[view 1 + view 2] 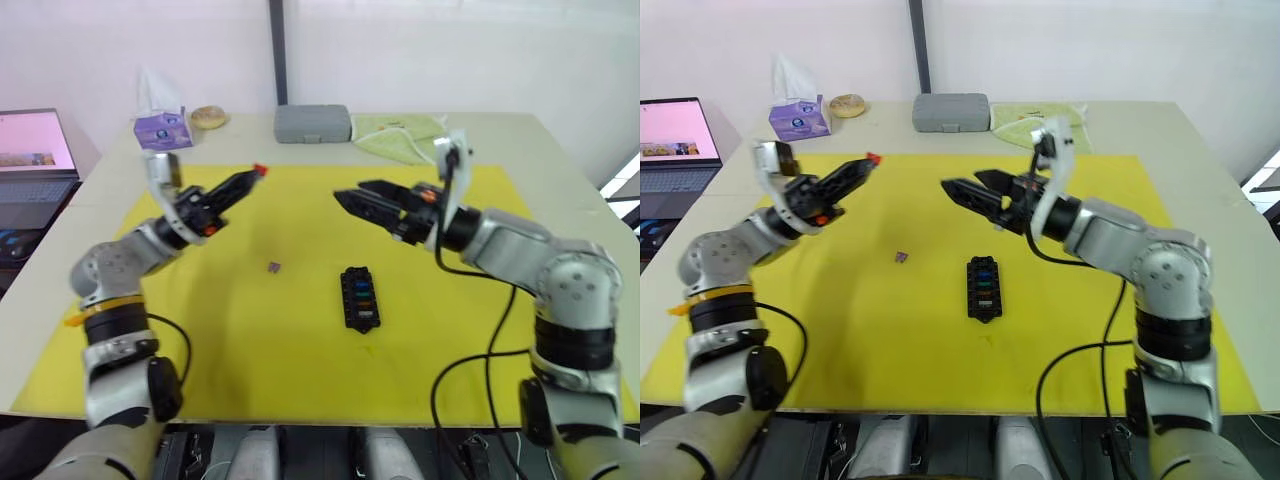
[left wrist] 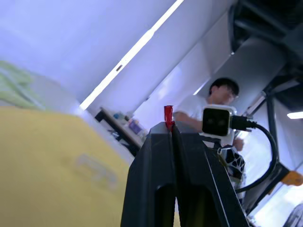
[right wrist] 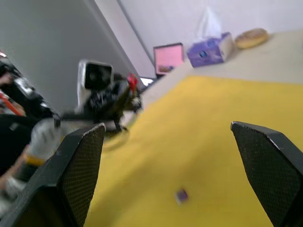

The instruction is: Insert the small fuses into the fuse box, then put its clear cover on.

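The black fuse box [image 1: 360, 297] lies on the yellow mat [image 1: 250, 350], with several coloured small fuses seated in its slots. A purplish fuse [image 1: 274, 267] lies loose on the mat to its left. My left gripper [image 1: 252, 175] is raised over the mat's far left, shut on a red fuse [image 1: 260, 170] that sticks out of its tip [image 2: 168, 116]. My right gripper [image 1: 352, 193] hovers open and holds nothing, above and beyond the fuse box, pointing toward the left gripper. The clear cover lies on the mat.
Along the table's far edge stand a grey case [image 1: 312, 123], a tissue box [image 1: 162, 128], a bun [image 1: 209, 117] and a green cloth [image 1: 400, 135]. A laptop [image 1: 35, 150] sits off to the left. A person [image 2: 218, 101] is seated across the room.
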